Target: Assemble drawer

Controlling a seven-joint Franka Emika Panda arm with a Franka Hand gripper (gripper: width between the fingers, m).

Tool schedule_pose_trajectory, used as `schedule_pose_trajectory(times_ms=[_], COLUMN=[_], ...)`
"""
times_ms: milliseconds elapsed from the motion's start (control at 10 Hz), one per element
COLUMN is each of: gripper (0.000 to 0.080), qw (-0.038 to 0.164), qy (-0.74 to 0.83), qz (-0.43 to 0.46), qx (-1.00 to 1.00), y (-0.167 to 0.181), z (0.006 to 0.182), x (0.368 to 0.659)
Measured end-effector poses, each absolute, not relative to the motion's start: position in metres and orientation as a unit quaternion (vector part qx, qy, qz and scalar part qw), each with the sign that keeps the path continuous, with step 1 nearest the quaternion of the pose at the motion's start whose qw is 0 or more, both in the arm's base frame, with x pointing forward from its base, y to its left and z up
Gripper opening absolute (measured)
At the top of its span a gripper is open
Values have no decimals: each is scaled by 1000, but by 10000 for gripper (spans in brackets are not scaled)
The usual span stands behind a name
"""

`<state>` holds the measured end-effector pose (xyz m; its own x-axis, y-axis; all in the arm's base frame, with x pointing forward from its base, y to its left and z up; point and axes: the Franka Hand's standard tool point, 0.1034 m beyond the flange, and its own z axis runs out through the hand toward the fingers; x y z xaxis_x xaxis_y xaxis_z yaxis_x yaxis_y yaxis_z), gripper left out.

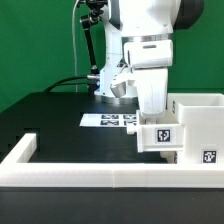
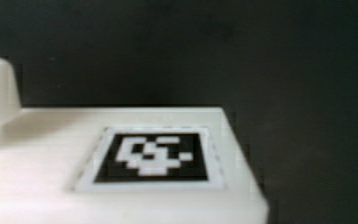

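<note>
We see the drawer housing (image 1: 200,125) at roughly four o'clock on the black worktop (image 1: 55,115), against the white border wall (image 1: 90,178). A small tray (image 1: 158,135) sits at its nine o'clock side, tag facing us. The end effector (image 1: 150,108) hangs right over that tray; whether its fingers are spread or pinching, we cannot tell. The marker board (image 1: 108,121) lies behind. Wrist view: blurred tag (image 2: 153,155) on white plastic.

Robotics lab: green backdrop (image 1: 40,50), marker board (image 1: 108,121) (tagged), black table (image 1: 50,115).
</note>
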<state>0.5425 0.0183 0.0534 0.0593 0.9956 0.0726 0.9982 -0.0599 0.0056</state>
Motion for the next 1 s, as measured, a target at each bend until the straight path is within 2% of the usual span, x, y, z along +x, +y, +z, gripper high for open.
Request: schedule_pose_trajectory(times_ms=[500,600,700,800,900,1000], gripper=[44,122,122,319,455,455], qw=[20,20,20,20,19,16], qy=[-686,-686,-686,-686,-686,-681], qz=[-33,-32,-32,-32,-32,-33], qx=[-727,-727,-727,-727,-727,-731], y=[16,16,16,15,14,14], z=[53,53,53,54,57,61], x=[543,543,543,543,544,545])
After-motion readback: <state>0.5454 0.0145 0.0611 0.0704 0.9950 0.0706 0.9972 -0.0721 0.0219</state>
